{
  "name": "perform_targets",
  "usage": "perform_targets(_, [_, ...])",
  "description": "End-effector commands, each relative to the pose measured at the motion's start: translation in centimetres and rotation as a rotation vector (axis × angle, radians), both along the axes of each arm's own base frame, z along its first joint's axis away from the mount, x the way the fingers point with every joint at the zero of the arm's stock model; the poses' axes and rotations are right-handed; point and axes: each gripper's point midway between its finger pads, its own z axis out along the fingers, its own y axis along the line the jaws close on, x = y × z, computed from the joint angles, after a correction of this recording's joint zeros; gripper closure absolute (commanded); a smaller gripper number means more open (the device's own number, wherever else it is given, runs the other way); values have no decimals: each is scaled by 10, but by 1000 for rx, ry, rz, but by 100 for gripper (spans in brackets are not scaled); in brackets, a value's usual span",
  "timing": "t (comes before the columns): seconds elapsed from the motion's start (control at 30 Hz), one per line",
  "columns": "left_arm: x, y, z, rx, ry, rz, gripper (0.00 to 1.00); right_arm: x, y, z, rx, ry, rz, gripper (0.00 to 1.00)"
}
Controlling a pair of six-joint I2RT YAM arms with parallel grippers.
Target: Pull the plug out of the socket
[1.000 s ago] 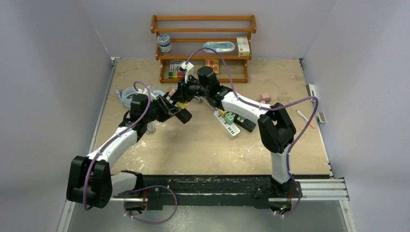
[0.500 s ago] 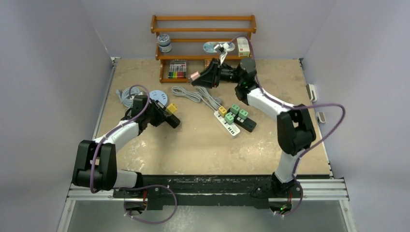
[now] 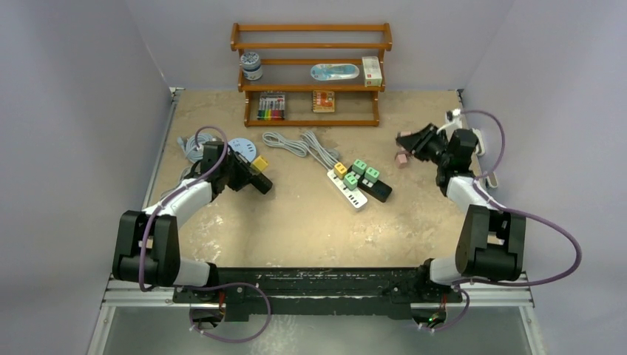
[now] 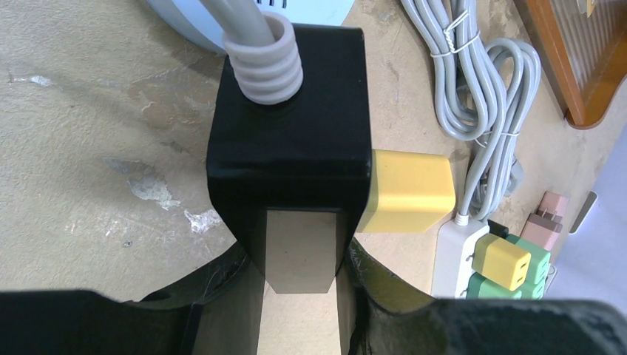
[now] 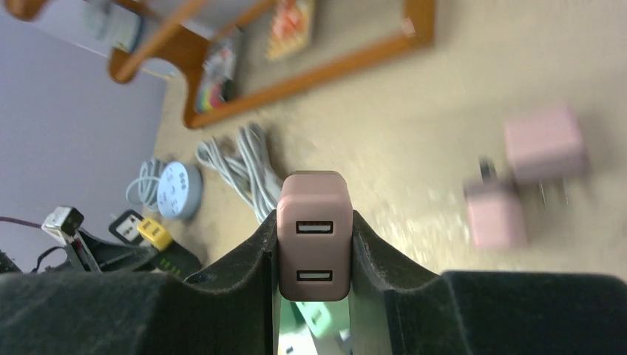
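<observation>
Right claw (image 5: 313, 222) moved — plug (image 5: 313, 248) held, chargers (image 5: 546, 142) near

Visible are a pink plug (image 5: 313, 237), yellow plug (image 4: 405, 191), black socket block (image 4: 290, 148) and white power strip (image 4: 452, 255).

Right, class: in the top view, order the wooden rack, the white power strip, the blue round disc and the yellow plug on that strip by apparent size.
1. wooden rack
2. white power strip and blue round disc: too close to rank
3. yellow plug, smallest
</observation>
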Motion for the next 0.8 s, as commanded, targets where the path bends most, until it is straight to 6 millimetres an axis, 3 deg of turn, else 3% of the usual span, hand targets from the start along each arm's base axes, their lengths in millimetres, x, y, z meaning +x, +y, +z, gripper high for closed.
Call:
perform_targets(0.0, [22,0,20,8,-84,-16,100,-21,-8,-26,61,105,-24,100])
perform_targets(0.1, [21,-2,17,0,-73,-25,100,-27,-14,-63,118,217,-21,100])
perform_targets(0.23, [19,-1,17,6,-69,-27,100,-29,-18,-92,159,306,-32,100])
perform_targets(0.57, [20,-1,14,5,-60,-29,100,-30,-22,-135,185,424,-41,100])
perform_targets(0.77, [19,1,16,10,-58,-29,100,-12,-33,-141,191,411,-62,100])
